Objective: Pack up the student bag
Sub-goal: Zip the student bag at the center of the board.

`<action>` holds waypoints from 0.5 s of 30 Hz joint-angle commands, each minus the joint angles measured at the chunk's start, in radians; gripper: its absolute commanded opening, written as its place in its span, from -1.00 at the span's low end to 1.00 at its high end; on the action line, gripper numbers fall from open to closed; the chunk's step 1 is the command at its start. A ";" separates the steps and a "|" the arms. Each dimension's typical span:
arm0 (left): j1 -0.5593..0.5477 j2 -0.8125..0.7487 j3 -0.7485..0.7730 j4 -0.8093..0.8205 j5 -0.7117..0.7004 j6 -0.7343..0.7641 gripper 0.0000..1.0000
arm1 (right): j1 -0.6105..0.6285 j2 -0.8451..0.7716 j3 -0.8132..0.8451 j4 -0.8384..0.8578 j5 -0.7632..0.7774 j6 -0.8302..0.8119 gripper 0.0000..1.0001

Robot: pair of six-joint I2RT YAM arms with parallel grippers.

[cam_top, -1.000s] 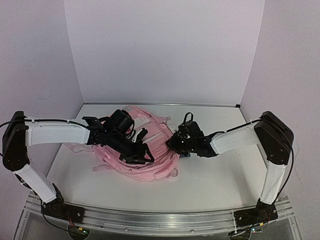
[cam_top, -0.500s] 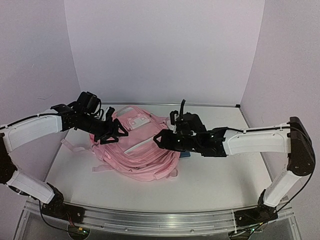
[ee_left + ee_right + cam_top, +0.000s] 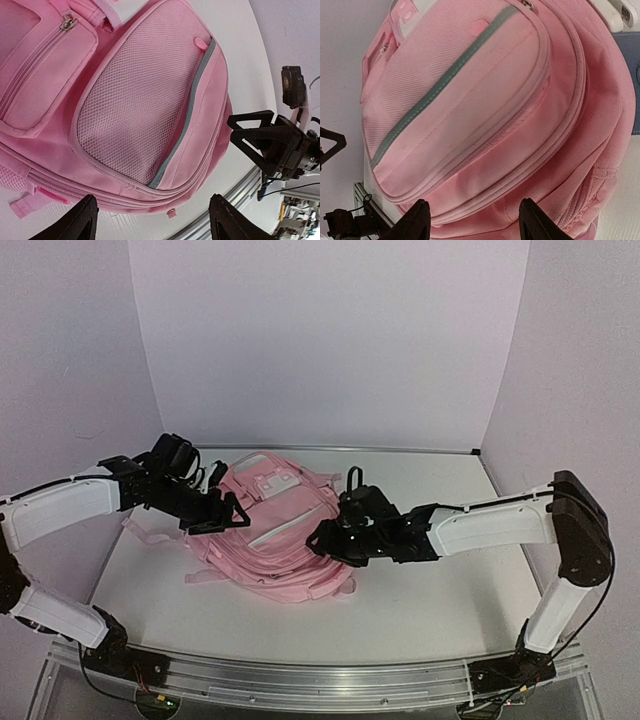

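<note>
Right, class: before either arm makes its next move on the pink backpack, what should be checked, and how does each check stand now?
1. Left fingers spread, holding nothing: ok.
2. Right fingers spread, holding nothing: ok.
3. Backpack lying on the table, front pockets up: ok.
4. Main compartment open for packing: cannot tell.
5. Blue item inside the backpack: not ok; it shows outside, at the backpack's edge.
</note>
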 commanded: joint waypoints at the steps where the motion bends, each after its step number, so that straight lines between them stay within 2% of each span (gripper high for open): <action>1: -0.060 0.005 0.052 0.014 -0.077 0.151 0.53 | -0.003 0.046 -0.015 0.024 -0.016 0.092 0.20; 6: -0.090 0.051 0.091 0.030 -0.095 0.178 0.53 | -0.003 0.109 0.019 0.086 -0.042 0.103 0.19; 9: -0.109 0.074 0.106 0.037 -0.096 0.192 0.53 | -0.003 0.153 0.046 0.125 -0.055 0.117 0.11; 12: -0.144 0.086 0.113 0.032 -0.124 0.231 0.53 | -0.004 0.161 0.049 0.168 -0.056 0.129 -0.08; 15: -0.171 0.094 0.120 0.028 -0.152 0.267 0.53 | -0.003 0.136 0.050 0.191 -0.037 0.127 -0.44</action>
